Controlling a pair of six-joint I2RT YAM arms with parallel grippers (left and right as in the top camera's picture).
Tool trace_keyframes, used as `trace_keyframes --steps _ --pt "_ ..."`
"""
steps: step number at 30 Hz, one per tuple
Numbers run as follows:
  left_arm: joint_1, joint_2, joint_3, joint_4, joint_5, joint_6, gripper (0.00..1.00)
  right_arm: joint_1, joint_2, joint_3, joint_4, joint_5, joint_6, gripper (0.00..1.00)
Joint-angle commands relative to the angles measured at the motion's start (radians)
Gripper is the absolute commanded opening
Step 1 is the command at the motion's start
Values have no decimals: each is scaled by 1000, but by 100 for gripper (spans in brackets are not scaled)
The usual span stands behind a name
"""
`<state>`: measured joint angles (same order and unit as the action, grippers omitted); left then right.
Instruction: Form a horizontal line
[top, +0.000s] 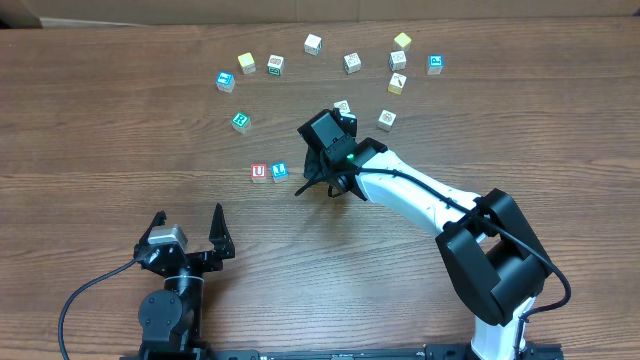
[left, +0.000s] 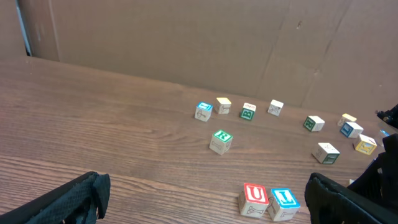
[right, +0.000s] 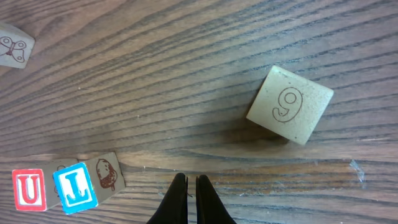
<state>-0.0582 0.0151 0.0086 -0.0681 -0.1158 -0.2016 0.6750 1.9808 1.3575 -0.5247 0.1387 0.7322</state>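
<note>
The horizontal line is a short row of two nearly touching cubes, a red U cube (top: 259, 172) (left: 255, 194) (right: 28, 189) and a blue letter cube (top: 280, 171) (left: 284, 199) (right: 74, 186). A green R cube (top: 240, 121) (left: 221, 138) stands apart, farther back on the left. My right gripper (top: 308, 186) (right: 191, 182) is shut on nothing, its tips low over the wood just right of the blue cube. At the near edge my left gripper (top: 188, 225) (left: 205, 211) is open and empty, well short of the row.
Several loose cubes lie in an arc at the back, among them a blue one (top: 225, 81), a white one (top: 313, 44) and a yellow one (top: 402, 41). A pale cube marked 9 (right: 290, 104) lies right of my right fingers. A cardboard wall (left: 186, 37) stands behind.
</note>
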Motion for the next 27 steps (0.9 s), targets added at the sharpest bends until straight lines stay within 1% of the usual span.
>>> trace_keyframes --steps 1,18,20,22,27 --pt "6 -10 -4 0 8 22 100 2 -17 -10 7 19 -7 4" --pt "6 -10 -4 0 8 23 100 3 -15 -10 14 18 -7 4" --pt "6 -10 -4 0 8 23 100 3 -15 -10 14 18 -7 5" --pt "6 -10 -4 0 8 23 100 3 -15 -10 17 18 -8 8" --pt "6 -10 -4 0 8 23 100 3 -15 -10 18 18 -7 8"
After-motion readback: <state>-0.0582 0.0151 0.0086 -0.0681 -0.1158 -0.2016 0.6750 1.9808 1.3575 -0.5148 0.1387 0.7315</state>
